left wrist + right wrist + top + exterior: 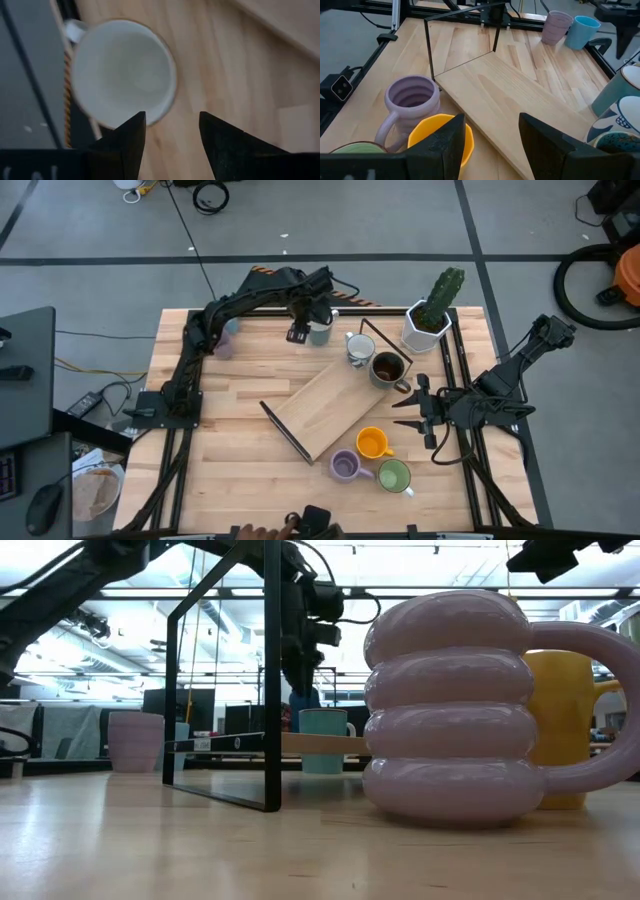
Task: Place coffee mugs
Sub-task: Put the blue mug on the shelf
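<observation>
- Hovering over a pale teal mug (320,332) at the far edge of the worktop (240,395): left end effector (303,320), fingers (122,145) spread apart, gripping nothing; mug's pale inside (122,70) seen from straight above in the left wrist view.
- Standing upright behind the rack in the low view, same teal mug (322,740), with the left arm coming down above it.
- Waiting at the right edge of the worktop: right end effector (415,412), fingers (442,147) apart and empty, pointing toward the shelf.
- Lying across the middle of the worktop: wooden shelf board (335,405) with thin black wire frame (285,432) at its ends.
- Sitting at the board's far end: patterned white mug (359,349) and dark brown mug (388,369), just beside each other.
- Clustered at the board's near end: orange mug (373,444), ribbed lavender mug (345,467), green mug (393,476); lavender mug (455,710) filling the low view with the orange one (560,725) just behind it.
- Parked at the far left of the worktop, partly under the left arm: second lavender mug (555,26) and bright blue mug (581,31), side by side.
- Standing at the far right corner: white faceted pot with cactus (430,315).
</observation>
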